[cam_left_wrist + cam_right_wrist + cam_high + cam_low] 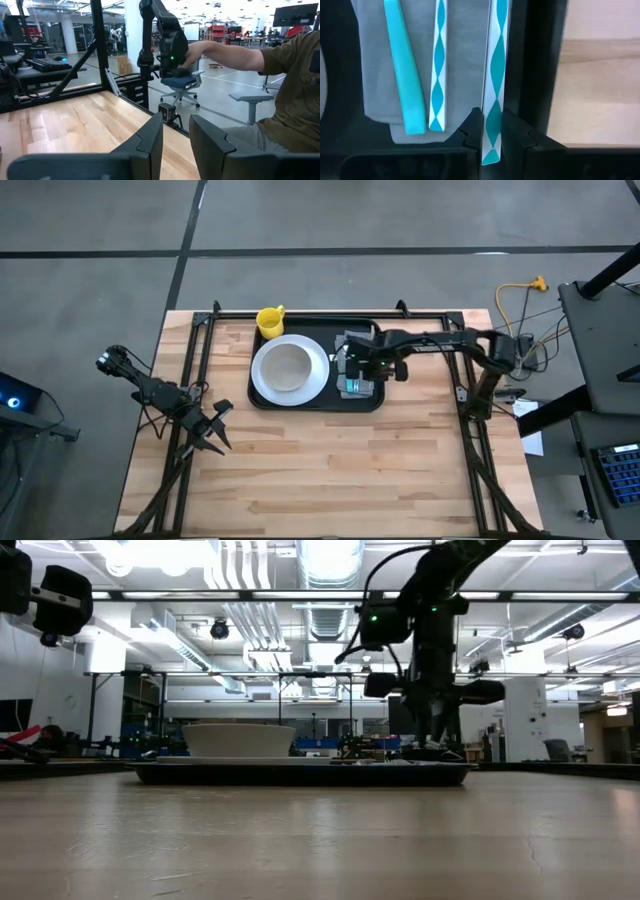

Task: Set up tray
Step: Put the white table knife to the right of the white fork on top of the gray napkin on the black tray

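Right claw pinching a patterned utensil handle over the tray.

I am holding my right gripper [491,131] nearly closed on a slim teal-and-white patterned utensil handle [495,75], right of centre in the high view, over the large flat black rectangular tray [262,401]. I am reading that handle as light, stiff and slick, so I am gripping near its end. Beside it are lying a second patterned handle [439,65] and a plain teal handle [404,65] on a grey cloth napkin [462,60]. The tray is sitting upper centre in the high view, long axis running left-right; it looks rigid and best taken by its rim. My left gripper [210,432], fingers partly apart and empty, is waiting at lower left.
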Robot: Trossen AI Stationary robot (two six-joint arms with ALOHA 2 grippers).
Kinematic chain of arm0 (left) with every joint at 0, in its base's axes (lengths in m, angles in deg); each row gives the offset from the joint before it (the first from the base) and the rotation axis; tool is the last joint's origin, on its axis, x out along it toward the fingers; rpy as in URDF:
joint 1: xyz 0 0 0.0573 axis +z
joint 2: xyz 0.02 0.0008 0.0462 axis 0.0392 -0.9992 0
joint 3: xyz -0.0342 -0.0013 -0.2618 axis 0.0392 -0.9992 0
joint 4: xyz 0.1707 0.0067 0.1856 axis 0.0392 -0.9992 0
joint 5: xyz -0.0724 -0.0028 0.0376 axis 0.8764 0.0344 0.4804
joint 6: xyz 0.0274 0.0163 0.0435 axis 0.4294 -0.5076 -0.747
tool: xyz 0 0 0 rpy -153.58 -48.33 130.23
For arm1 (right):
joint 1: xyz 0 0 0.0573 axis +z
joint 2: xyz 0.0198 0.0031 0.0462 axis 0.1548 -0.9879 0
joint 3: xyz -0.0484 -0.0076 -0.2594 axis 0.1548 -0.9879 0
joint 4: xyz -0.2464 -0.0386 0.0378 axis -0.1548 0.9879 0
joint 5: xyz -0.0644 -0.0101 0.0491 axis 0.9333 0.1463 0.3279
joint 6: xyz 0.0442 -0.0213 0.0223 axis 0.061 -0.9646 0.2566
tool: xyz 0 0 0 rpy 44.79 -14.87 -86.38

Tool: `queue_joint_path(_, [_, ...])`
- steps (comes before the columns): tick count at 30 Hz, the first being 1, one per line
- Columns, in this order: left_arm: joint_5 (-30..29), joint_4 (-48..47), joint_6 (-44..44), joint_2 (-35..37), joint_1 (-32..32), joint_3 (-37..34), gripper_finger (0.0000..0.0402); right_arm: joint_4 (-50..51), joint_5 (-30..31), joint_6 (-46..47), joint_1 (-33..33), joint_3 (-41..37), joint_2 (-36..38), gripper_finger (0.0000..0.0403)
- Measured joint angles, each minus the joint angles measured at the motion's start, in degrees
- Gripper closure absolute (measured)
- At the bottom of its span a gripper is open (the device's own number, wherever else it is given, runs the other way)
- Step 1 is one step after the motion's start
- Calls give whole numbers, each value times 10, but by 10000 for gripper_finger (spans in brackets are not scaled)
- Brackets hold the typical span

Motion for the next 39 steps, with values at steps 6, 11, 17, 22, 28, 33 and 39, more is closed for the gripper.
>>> queue_joint_path(6, [0, 0, 0, 0, 0, 0, 324, 10, -11, -18, -4, 38, -48, 371])
queue_joint_path(11, [0, 0, 0, 0, 0, 0, 324, 12, -20, -12, -4, 45, -64, 371])
queue_joint_path(17, [0, 0, 0, 0, 0, 0, 324, 11, -24, -10, -4, 44, -82, 371])
queue_joint_path(22, [0, 0, 0, 0, 0, 0, 324, 9, -29, -10, -4, 45, -104, 371])
queue_joint_path(28, [0, 0, 0, 0, 0, 0, 324, 8, -31, -14, -4, 46, -110, 371])
queue_joint_path(33, [0, 0, 0, 0, 0, 0, 324, 7, -31, -12, -4, 45, -107, 339])
queue_joint_path(39, [0, 0, 0, 0, 0, 0, 324, 8, -31, -11, -3, 45, -107, 289])
